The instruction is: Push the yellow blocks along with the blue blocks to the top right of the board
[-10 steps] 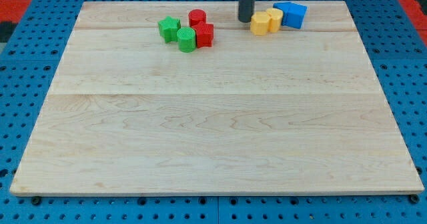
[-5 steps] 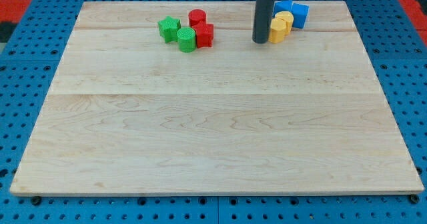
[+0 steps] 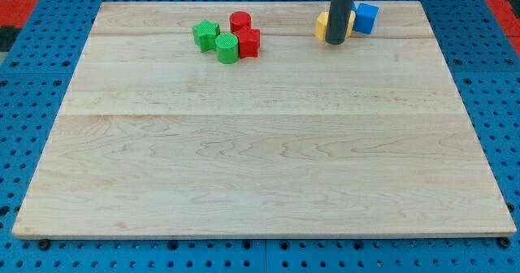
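My tip (image 3: 336, 41) rests on the wooden board (image 3: 260, 143) near the view's top right. The rod stands in front of the yellow blocks (image 3: 322, 26) and hides most of them; only yellow slivers show on either side of it. A blue block (image 3: 366, 18) sits just right of the rod, against the yellow ones. Whether a second blue block lies behind the rod cannot be told.
A cluster sits at the view's top, left of centre: a green star-shaped block (image 3: 205, 35), a green cylinder (image 3: 227, 49), a red cylinder (image 3: 240, 21) and a red block (image 3: 249, 42). Blue pegboard (image 3: 32, 143) surrounds the board.
My tip moved right along the board's top area, from left of the yellow blocks to in front of them. The yellow and blue blocks shifted slightly right and now sit partly hidden.
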Controlling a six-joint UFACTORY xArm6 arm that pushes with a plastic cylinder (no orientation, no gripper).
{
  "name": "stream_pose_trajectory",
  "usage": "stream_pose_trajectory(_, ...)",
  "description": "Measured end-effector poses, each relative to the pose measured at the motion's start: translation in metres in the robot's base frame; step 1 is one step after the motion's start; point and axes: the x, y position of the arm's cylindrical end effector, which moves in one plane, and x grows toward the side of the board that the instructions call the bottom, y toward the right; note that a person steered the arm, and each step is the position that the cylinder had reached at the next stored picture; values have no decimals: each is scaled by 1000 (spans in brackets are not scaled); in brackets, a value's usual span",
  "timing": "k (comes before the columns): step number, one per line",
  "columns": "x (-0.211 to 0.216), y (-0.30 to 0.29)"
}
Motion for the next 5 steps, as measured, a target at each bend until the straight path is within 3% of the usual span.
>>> stream_pose_trajectory(2,1,-9)
stream_pose_trajectory(3,24,-51)
stream_pose_trajectory(5,-38,-59)
